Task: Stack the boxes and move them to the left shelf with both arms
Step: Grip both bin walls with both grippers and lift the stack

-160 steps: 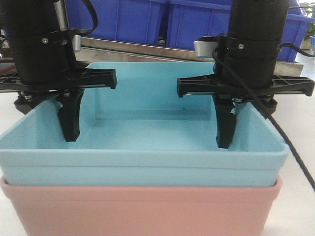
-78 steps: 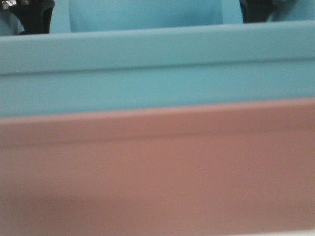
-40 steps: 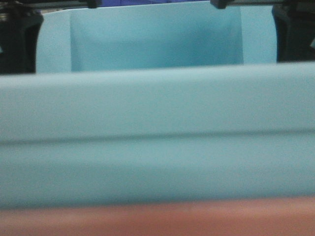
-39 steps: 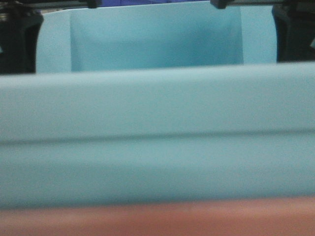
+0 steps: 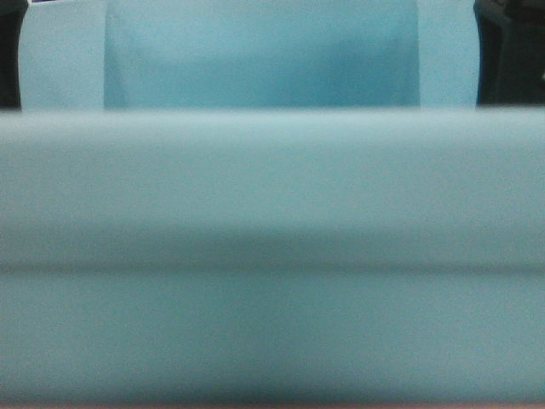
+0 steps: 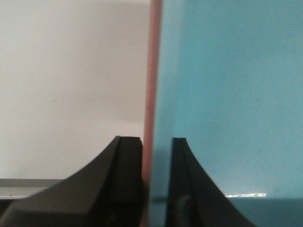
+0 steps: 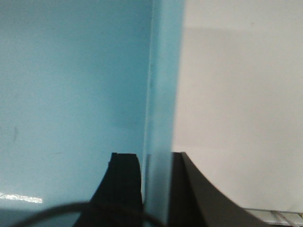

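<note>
Light blue tub (image 5: pixel 272 213): its near wall and rim fill almost the whole front view, larger than half a second ago.
Pink tub (image 6: pixel 150 71): nested under the blue one. The broad pink band along the bottom of the front view has shrunk to a bare sliver.
Left gripper (image 6: pixel 156 179): its fingers (image 6: pixel 125 175) pinch the stacked side walls, one outside the pink rim and one inside the blue tub.
Right gripper (image 7: pixel 156 184): its fingers (image 7: pixel 124 179) pinch the opposite blue wall, one on each side.
White tabletop (image 6: pixel 71 85): seen beyond the outer walls in both wrist views.
Arms: only dark edges remain in the front view's top corners, less than before.
</note>
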Robot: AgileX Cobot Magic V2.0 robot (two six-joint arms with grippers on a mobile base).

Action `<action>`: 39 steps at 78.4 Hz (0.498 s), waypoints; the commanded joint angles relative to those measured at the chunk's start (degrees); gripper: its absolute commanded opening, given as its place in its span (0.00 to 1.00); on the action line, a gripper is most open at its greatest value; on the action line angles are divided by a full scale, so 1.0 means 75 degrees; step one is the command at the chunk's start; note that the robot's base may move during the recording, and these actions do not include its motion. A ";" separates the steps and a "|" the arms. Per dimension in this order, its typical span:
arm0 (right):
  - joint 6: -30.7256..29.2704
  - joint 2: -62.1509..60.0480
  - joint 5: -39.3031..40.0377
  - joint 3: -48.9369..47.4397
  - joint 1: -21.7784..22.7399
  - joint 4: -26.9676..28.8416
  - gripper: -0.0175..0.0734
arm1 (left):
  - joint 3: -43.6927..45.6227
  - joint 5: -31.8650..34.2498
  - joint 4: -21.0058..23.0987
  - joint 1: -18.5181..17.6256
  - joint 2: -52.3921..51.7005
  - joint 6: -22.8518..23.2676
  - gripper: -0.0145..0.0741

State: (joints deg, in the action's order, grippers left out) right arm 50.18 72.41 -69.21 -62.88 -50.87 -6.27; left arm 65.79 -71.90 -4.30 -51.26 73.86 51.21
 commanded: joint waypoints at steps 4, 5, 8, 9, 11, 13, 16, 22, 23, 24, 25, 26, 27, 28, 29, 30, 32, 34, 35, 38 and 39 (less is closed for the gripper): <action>-0.0037 -0.0285 0.0355 -0.0227 -0.0018 -0.0121 0.25 | 0.0239 -0.0471 -0.0085 -0.0070 -0.0289 0.0132 0.16; -0.0037 -0.0285 0.0355 -0.0227 -0.0018 -0.0121 0.25 | 0.0239 -0.0471 -0.0074 -0.0070 -0.0289 0.0132 0.16; -0.0037 -0.0285 0.0355 -0.0227 -0.0018 -0.0121 0.25 | 0.0239 -0.0471 -0.0074 -0.0070 -0.0289 0.0132 0.16; -0.0037 -0.0285 0.0355 -0.0227 -0.0018 -0.0121 0.25 | 0.0239 -0.0471 -0.0074 -0.0070 -0.0289 0.0132 0.16; -0.0037 -0.0285 0.0355 -0.0227 -0.0018 -0.0121 0.25 | 0.0239 -0.0471 -0.0074 -0.0070 -0.0289 0.0132 0.16; -0.0037 -0.0285 0.0355 -0.0227 -0.0018 -0.0121 0.25 | 0.0239 -0.0471 -0.0074 -0.0070 -0.0289 0.0132 0.16; -0.0044 -0.0285 0.0355 -0.0227 -0.0018 -0.0121 0.25 | 0.0239 -0.0471 -0.0074 -0.0070 -0.0289 0.0132 0.16; -0.0044 -0.0285 0.0355 -0.0227 -0.0018 -0.0121 0.25 | 0.0239 -0.0471 -0.0074 -0.0070 -0.0289 0.0132 0.16; -0.0044 -0.0285 0.0355 -0.0227 -0.0018 -0.0121 0.25 | 0.0239 -0.0471 -0.0074 -0.0070 -0.0289 0.0132 0.16; -0.0044 -0.0285 0.0344 -0.0227 -0.0018 -0.0121 0.25 | 0.0239 -0.0471 -0.0074 -0.0070 -0.0289 0.0132 0.16; -0.0044 -0.0285 0.0334 -0.0227 -0.0018 -0.0121 0.25 | 0.0239 -0.0471 -0.0058 -0.0070 -0.0289 0.0132 0.16; -0.0044 -0.0285 0.0325 -0.0227 -0.0018 -0.0121 0.25 | 0.0239 -0.0471 -0.0042 -0.0070 -0.0289 0.0132 0.16; -0.0044 -0.0285 0.0312 -0.0227 -0.0018 -0.0121 0.25 | 0.0239 -0.0471 -0.0024 -0.0070 -0.0289 0.0132 0.16; -0.0044 -0.0285 0.0297 -0.0227 -0.0018 -0.0121 0.25 | 0.0239 -0.0471 -0.0006 -0.0070 -0.0289 0.0132 0.16; -0.0044 -0.0285 0.0297 -0.0227 -0.0018 -0.0121 0.25 | 0.0239 -0.0471 -0.0004 -0.0070 -0.0289 0.0132 0.16; -0.0044 -0.0285 0.0289 -0.0227 -0.0018 -0.0121 0.25 | 0.0239 -0.0471 0.0010 -0.0070 -0.0289 0.0132 0.16; -0.0044 -0.0285 0.0283 -0.0227 -0.0018 -0.0121 0.25 | 0.0239 -0.0471 0.0007 -0.0070 -0.0289 0.0132 0.16; -0.0044 -0.0285 0.0281 -0.0235 -0.0018 -0.0121 0.25 | 0.0239 -0.0471 0.0007 -0.0070 -0.0289 0.0132 0.16; -0.0044 -0.0285 0.0274 -0.0235 -0.0018 -0.0121 0.25 | 0.0239 -0.0471 0.0007 -0.0070 -0.0289 0.0132 0.16; -0.0044 -0.0285 0.0263 -0.0235 -0.0018 -0.0121 0.25 | 0.0239 -0.0471 0.0007 -0.0070 -0.0289 0.0132 0.16; -0.0044 -0.0285 0.0263 -0.0235 -0.0018 -0.0121 0.25 | 0.0239 -0.0471 0.0007 -0.0070 -0.0289 0.0132 0.16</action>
State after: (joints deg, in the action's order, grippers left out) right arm 50.18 72.41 -69.31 -62.79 -50.87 -6.27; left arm 65.79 -71.90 -4.19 -51.26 73.86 51.21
